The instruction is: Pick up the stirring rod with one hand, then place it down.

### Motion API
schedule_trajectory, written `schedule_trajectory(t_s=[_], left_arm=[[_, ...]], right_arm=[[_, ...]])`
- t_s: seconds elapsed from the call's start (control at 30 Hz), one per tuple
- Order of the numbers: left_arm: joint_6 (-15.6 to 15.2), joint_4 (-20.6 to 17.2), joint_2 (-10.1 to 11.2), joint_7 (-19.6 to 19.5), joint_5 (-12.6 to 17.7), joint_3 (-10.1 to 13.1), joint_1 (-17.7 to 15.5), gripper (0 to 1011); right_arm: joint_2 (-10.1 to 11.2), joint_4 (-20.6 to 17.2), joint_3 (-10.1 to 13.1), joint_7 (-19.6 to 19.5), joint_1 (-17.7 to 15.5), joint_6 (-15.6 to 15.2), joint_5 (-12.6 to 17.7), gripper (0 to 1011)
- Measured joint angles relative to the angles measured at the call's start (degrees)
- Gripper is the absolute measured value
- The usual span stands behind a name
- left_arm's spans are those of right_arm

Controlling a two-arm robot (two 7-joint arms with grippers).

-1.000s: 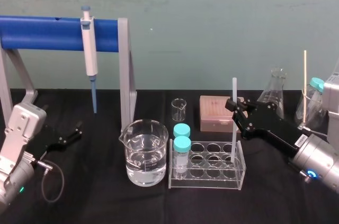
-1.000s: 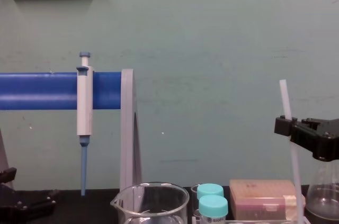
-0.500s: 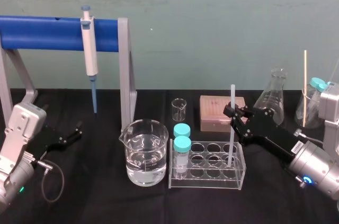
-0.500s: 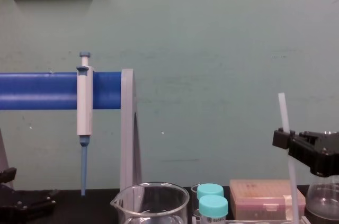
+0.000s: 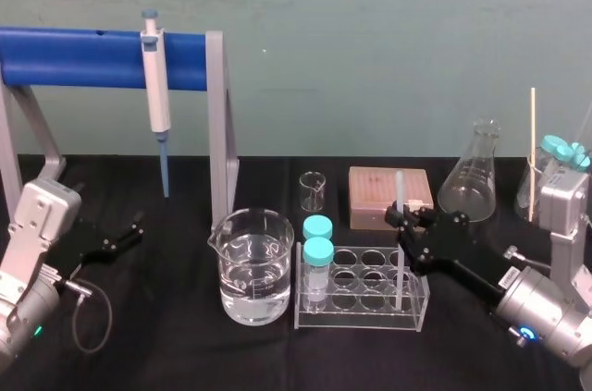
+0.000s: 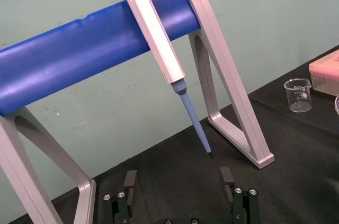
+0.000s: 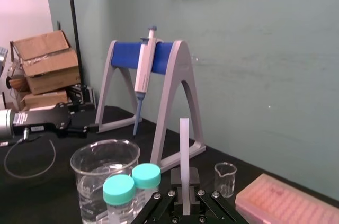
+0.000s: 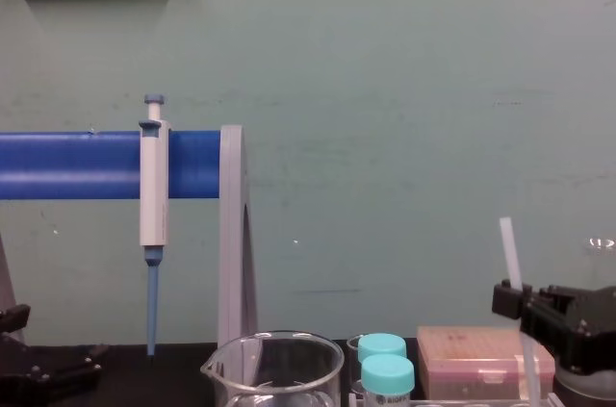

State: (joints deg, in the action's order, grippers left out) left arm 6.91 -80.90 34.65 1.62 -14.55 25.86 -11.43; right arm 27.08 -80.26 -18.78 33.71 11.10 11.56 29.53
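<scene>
**Stirring rod (image 5: 400, 188) upright in the test tube rack (image 5: 361, 319), gripped by the right gripper (image 5: 400, 220)**

Head view: clamped just above the rack's right end, close to vertical, lower end down inside one of the rack's wells; which row, hard to tell. Gripped partway up, with a short length standing clear above the fingers. Well to the left of the rack, low over the black counter (image 5: 185, 354): left gripper (image 5: 125, 236), idle.

Left wrist view: left gripper (image 6: 177, 181) with its two fingers spread wide apart.

Right wrist view: rod (image 7: 184, 144) rising straight from between the closed-in fingers of the right gripper (image 7: 184, 200).

Chest view: above the rack's right side, rod (image 8: 506, 251) leaning slightly, pinched near its upper part by the right gripper (image 8: 513, 297).
</scene>
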Motion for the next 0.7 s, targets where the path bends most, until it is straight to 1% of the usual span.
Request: schedule_trajectory(t_s=[0.37,0.7], left_arm=[[0.0,0.0,0.0,0.0,0.0,0.0,0.0,1000],[0.0,0.0,0.0,0.0,0.0,0.0,0.0,1000]], right_arm=[[-0.5,0.6,-0.3,-1.1,-0.7,-0.8,-1.2,67],[-0.5,0.6,-0.3,-1.1,-0.7,-0.9,-1.2,75]])
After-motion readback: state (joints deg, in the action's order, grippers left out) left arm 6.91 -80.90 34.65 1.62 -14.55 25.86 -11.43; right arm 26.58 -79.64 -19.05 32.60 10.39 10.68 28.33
